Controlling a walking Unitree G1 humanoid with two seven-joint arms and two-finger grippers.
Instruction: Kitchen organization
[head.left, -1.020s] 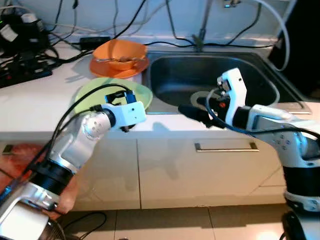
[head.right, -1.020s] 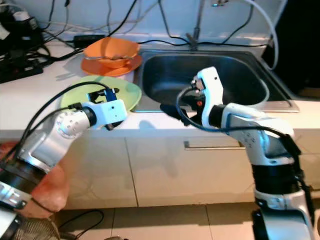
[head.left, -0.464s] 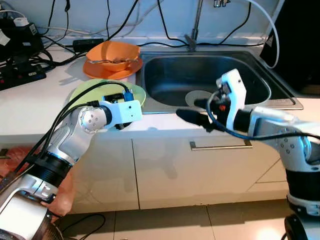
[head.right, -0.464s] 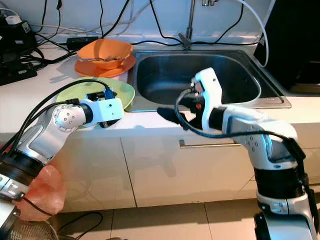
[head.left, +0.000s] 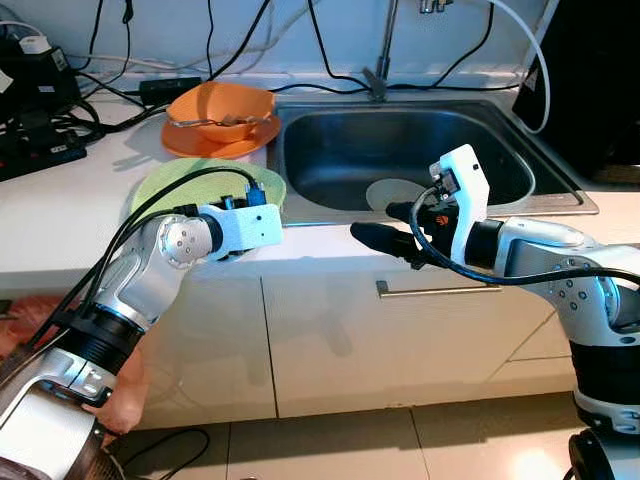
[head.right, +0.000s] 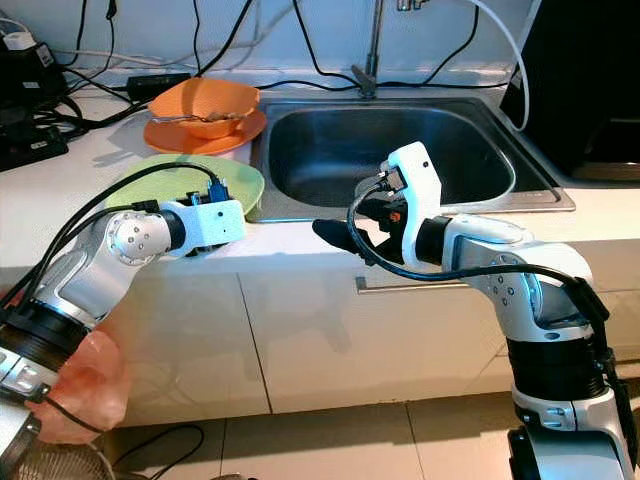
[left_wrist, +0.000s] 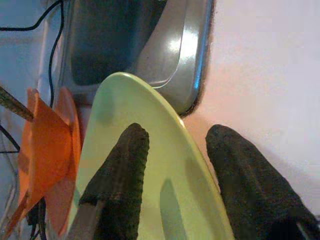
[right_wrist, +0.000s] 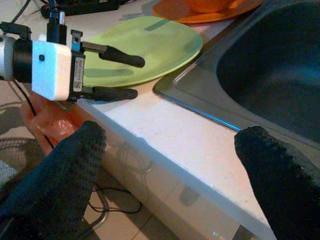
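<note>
Reaching: the green plate (head.left: 190, 182) is being approached by the left gripper (left_wrist: 175, 165), whose fingers are spread, one finger (left_wrist: 120, 175) over the plate's face and the other beside its near rim, nothing yet pinched.
Plate: it lies flat on the counter (head.left: 60, 215), straddled by the left fingers, with the sink (head.left: 400, 150) just beyond them and the orange bowl (head.left: 222, 105) on its orange plate farther off.
Right gripper: the right gripper (head.left: 385, 238) is held spread and empty over the counter's front edge, the sink rim just ahead of it (the left gripper is seen across from it in the right wrist view).
Risk: a thin flat rim may slip from the pads if closed on shallowly; a push could send the plate against the sink rim or the orange dishes.
Change: compared with a second ago, the whole scene has shifted (the camera has moved), and the left gripper is judged to sit nearer the plate's rim.
</note>
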